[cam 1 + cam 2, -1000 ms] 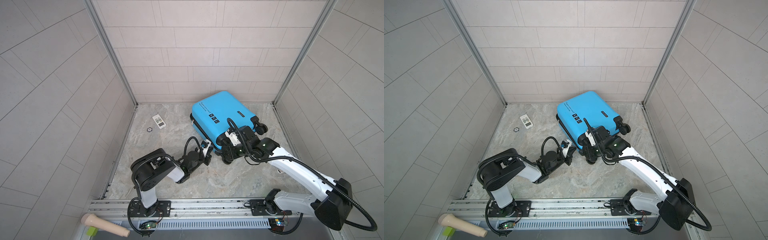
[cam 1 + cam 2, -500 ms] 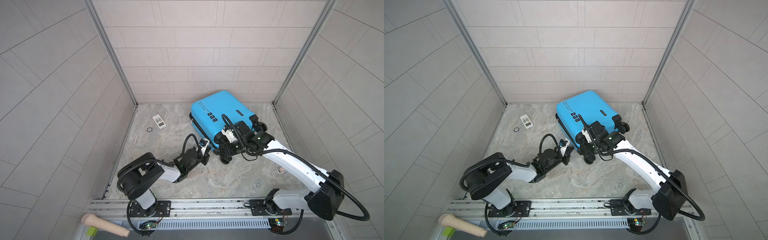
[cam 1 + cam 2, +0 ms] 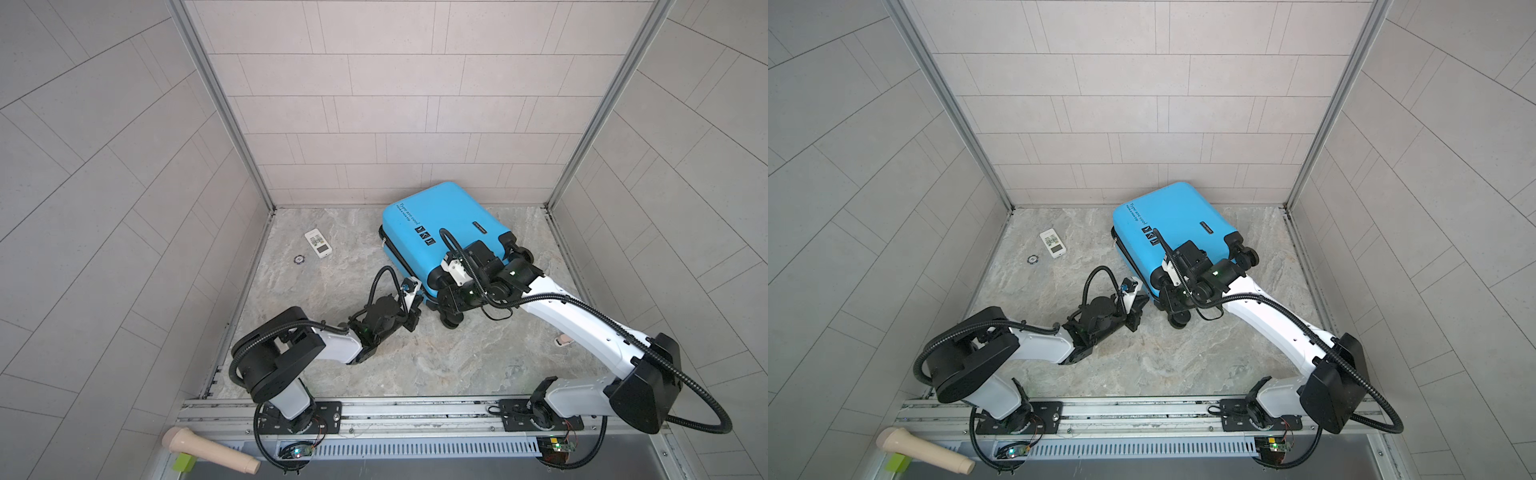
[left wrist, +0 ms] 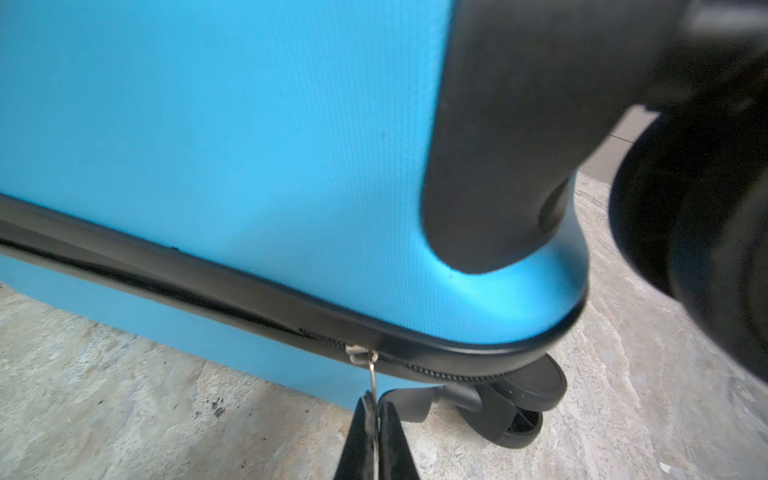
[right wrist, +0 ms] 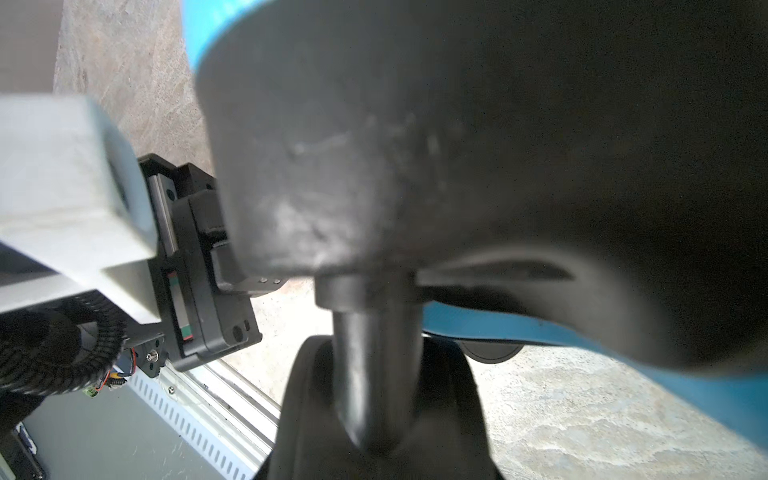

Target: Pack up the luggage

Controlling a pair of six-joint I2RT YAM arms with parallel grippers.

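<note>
The luggage [image 3: 440, 224] [image 3: 1167, 220] is a bright-blue hard-shell case lying at the back right of the floor, its black wheels toward the front. Low at its near corner, my left gripper [image 3: 417, 306] [image 3: 1139, 309] [image 4: 376, 405] is shut on the thin metal zipper pull [image 4: 374, 376]. The pull hangs from the slider on the black zipper band [image 4: 166, 282], close to the wheel corner. My right gripper [image 3: 448, 298] [image 3: 1173, 299] [image 5: 378, 415] is shut around the black stem [image 5: 374, 353] of a front wheel, under the blue shell [image 5: 623, 357].
A white remote [image 3: 318, 244] and a small round ring [image 3: 298, 259] lie at the back left of the floor. A small pale object [image 3: 564, 340] sits by the right wall. Tiled walls close in three sides. The metal rail [image 3: 415, 409] runs along the front.
The left gripper has crept slightly toward the wheel corner with the zipper pull in it. Both arms have shifted their elbows. The luggage has barely moved.
</note>
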